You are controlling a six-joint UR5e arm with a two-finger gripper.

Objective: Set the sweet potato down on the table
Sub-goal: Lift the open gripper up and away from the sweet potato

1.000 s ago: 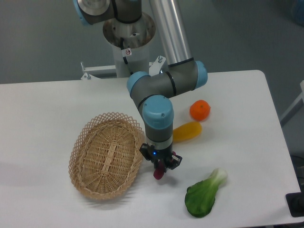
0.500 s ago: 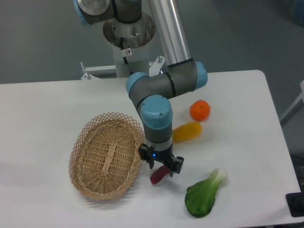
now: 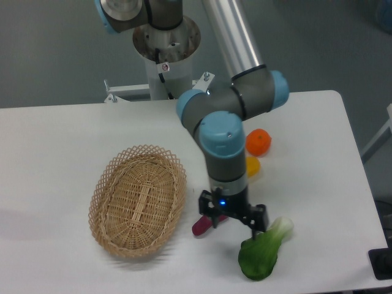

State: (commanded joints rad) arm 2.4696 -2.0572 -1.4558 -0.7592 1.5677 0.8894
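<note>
On the white table (image 3: 61, 147), just right of the oval wicker basket (image 3: 138, 199), the sweet potato (image 3: 202, 225) lies flat on its side, its magenta end poking out to the left from under the gripper (image 3: 233, 218). The fingers are spread wide and nothing sits between them; the potato is free of them. Behind the arm's wrist are a round orange (image 3: 258, 141) and a yellow oblong fruit (image 3: 252, 166), mostly hidden; a green bok choy (image 3: 261, 253) lies close to the right finger.

The potato looks small, light and firm, with smooth skin that might slip a little; its curved sausage form suggests a hold across the middle of its length, should it need one again.

Compared with half a second ago, the wrist has shifted right toward the bok choy and the fingers have parted further, while the potato has stayed on the tabletop where it was let go. The placement appears done.
</note>
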